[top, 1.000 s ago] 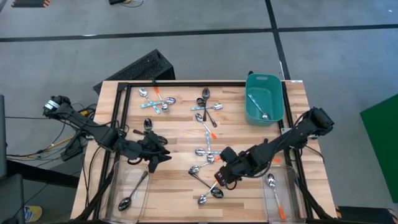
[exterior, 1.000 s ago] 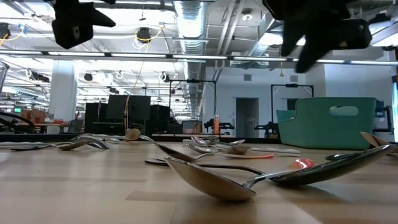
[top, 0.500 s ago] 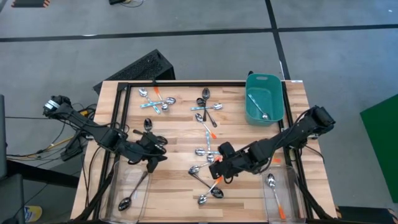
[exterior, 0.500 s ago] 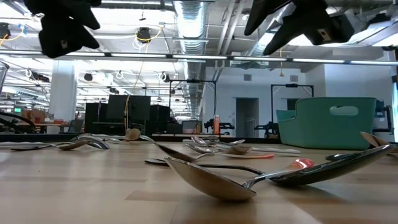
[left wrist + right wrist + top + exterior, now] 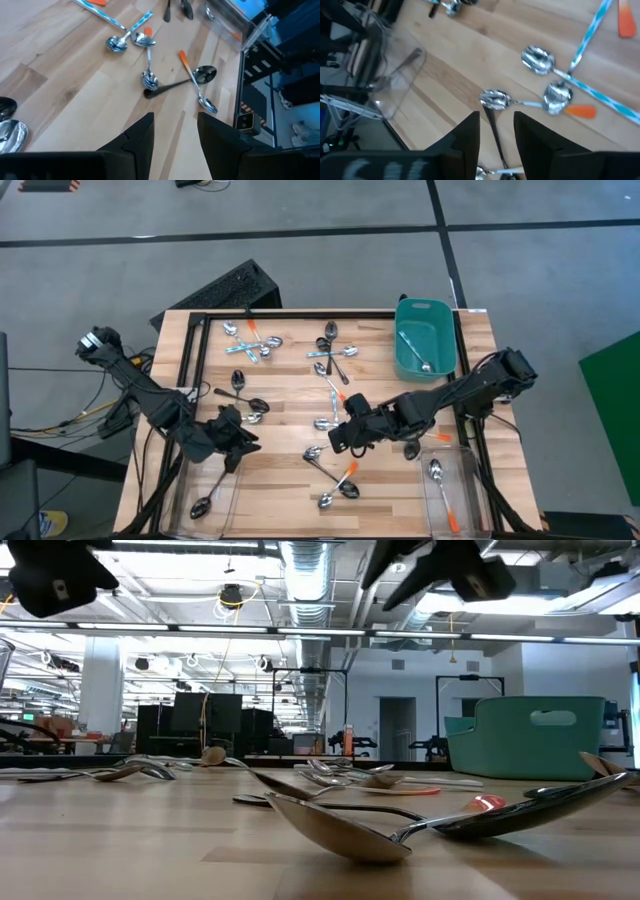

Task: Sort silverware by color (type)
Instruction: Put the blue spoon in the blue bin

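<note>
Right tool (image 5: 343,436) hung over table (image 5: 290,385) centre, fingers (image 5: 468,134) apart, nothing held. Left tool (image 5: 240,442) by left clear bin (image 5: 190,480), fingers (image 5: 141,135) apart, empty. Spoons (image 5: 335,480) scattered on table; one in left bin, one in right bin (image 5: 455,492), one in teal tub (image 5: 424,338).

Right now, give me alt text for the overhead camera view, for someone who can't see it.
Two dark robot arms reach over a wooden table strewn with small metal spoons; the right gripper hovers mid-table and the left gripper hangs open above a clear plastic bin. A teal plastic tub holds one spoon.
</note>
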### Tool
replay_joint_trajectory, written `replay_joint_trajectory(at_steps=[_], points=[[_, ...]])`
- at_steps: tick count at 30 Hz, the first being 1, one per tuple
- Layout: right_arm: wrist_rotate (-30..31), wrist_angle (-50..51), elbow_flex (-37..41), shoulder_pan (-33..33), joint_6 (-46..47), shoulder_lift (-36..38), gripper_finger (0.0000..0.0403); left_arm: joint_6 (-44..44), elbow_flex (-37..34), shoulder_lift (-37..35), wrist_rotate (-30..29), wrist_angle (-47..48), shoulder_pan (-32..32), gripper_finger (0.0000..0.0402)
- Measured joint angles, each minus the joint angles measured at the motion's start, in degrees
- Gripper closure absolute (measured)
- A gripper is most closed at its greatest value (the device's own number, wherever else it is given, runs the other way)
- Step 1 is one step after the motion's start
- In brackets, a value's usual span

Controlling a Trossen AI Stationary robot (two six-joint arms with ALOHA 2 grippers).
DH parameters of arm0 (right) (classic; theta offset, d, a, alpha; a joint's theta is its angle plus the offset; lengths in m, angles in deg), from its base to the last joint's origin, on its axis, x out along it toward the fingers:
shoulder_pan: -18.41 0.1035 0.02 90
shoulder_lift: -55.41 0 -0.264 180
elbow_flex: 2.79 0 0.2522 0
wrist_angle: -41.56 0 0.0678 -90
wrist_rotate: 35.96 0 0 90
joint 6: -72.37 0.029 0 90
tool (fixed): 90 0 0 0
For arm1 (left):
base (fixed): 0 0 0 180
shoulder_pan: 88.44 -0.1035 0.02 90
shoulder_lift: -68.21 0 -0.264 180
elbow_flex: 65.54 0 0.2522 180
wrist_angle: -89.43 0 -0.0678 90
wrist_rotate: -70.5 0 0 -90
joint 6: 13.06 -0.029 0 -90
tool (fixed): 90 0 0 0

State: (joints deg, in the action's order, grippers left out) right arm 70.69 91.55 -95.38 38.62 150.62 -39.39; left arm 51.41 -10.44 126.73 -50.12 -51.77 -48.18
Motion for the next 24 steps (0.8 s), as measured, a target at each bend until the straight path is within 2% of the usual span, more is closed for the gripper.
replay_joint_trajectory(at_steps=[6, 17, 20, 24], points=[[0.02, 0.93, -0.83, -1.69, -2.05, 0.00, 0.0271, 3.17, 0.00, 0.00, -2.73, 0.02, 2.61, 0.0264], [-0.01, 10.50, -0.43, -4.38, -2.85, 0.00, 0.0282, 6.65, 0.00, 0.00, -8.60, 0.06, 4.97, 0.0264], [-0.03, 9.77, 0.37, -5.19, -9.04, -0.03, 0.0282, 5.09, 0.00, 0.00, -9.38, 0.04, 4.21, 0.0264], [-0.05, 6.04, 0.37, -6.24, -22.22, -0.06, 0.0282, 3.10, 0.00, 0.00, -9.61, -0.04, 2.50, 0.0264]])
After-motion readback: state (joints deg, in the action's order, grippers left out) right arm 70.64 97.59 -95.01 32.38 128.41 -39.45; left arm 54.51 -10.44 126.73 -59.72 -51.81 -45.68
